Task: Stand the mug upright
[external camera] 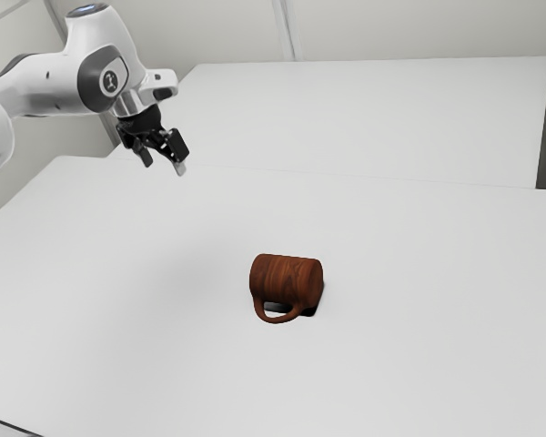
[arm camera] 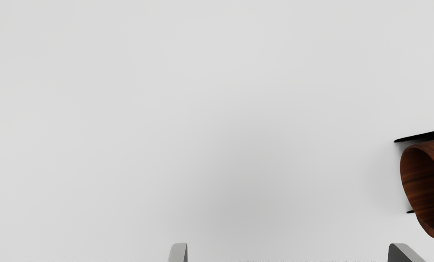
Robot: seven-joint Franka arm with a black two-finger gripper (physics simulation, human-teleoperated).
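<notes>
Below the black two-finger tool (external camera: 163, 165) with pale grey fingertips, and well apart from it toward the exterior view's right, a reddish-brown, wood-grained, rounded mug (external camera: 287, 279) lies on its side on the smooth, flat, white desk (external camera: 118, 319). Its curved handle (external camera: 278, 319) sticks out sideways, toward the exterior camera. The mug's open mouth (arm camera: 422, 185) faces the side where the tool is, and in the wrist view I can see in to the grained inner wall. There the mug sits outside the gap between the fingers, off past one of them, partly cut off by the picture's edge.

The tool hangs above the desk at the end of the white arm (external camera: 50, 84), its fingers (arm camera: 179, 253) spread wide apart, with nothing held between them; neither touches the mug. Along the mug, against the desk, runs a black, flat patch (arm camera: 424, 136); I cannot tell whether it is a shadow or a thing. Farther back from the tool, behind the desk, stretches another white flat surface (external camera: 364, 118), with a pale wall (external camera: 419, 27) behind it.
</notes>
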